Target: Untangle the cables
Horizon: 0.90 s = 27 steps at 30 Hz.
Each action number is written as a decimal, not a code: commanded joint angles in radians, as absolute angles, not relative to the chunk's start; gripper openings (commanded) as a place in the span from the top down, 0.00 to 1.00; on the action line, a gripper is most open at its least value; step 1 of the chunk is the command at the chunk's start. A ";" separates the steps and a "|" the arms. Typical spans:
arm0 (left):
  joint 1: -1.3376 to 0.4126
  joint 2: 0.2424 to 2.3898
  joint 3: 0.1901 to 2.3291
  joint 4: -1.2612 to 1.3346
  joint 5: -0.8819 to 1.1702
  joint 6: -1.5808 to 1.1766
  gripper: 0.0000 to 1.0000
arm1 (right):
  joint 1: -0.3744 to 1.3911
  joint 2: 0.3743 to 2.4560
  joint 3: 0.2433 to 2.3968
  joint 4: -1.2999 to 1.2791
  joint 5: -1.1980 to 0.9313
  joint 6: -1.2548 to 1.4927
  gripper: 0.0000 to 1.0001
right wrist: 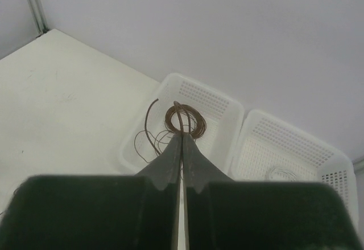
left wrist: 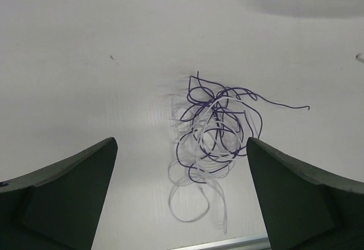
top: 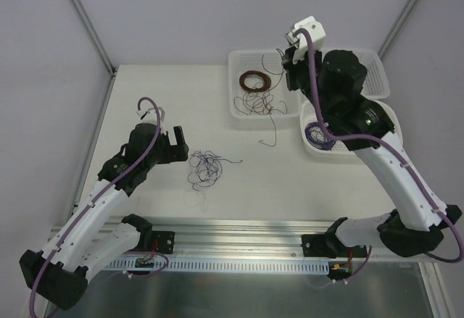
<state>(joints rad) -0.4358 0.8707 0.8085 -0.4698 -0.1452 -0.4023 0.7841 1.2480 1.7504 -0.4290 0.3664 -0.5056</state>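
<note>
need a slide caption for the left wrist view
Left pincer open over the white table, its dark fingers framing a loose tangle of thin purple cables.

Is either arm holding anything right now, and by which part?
The left gripper, jaws open over the tangle, holds nothing. The right gripper, jaws shut, seems to pinch a thin wire at its tips; which part of the wire is unclear.
</note>
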 commanded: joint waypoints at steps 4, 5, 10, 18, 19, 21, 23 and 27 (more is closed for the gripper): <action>-0.422 0.799 0.719 -0.495 -0.279 -0.298 0.01 | 0.655 1.464 1.974 -0.236 0.157 -0.495 0.99; -0.422 0.804 0.722 -0.499 -0.281 -0.295 0.01 | 0.643 1.495 2.000 -0.232 0.144 -0.497 0.99; -0.410 0.824 0.724 -0.499 -0.298 -0.275 0.01 | 0.578 1.632 2.143 -0.229 0.098 -0.485 0.99; -0.403 0.842 0.726 -0.499 -0.259 -0.279 0.01 | 0.474 1.758 2.076 -0.170 0.057 -0.381 0.99; -0.402 0.844 0.727 -0.497 -0.256 -0.279 0.01 | 0.465 1.767 2.054 -0.167 0.061 -0.368 0.99; -0.399 0.848 0.727 -0.499 -0.250 -0.279 0.01 | 0.443 1.782 1.955 -0.141 0.058 -0.330 0.99; -0.396 0.851 0.727 -0.499 -0.247 -0.279 0.01 | 0.428 1.793 1.881 -0.123 0.075 -0.302 0.99; -0.393 0.862 0.727 -0.499 -0.236 -0.279 0.01 | 0.410 1.839 1.758 -0.142 0.080 -0.241 0.74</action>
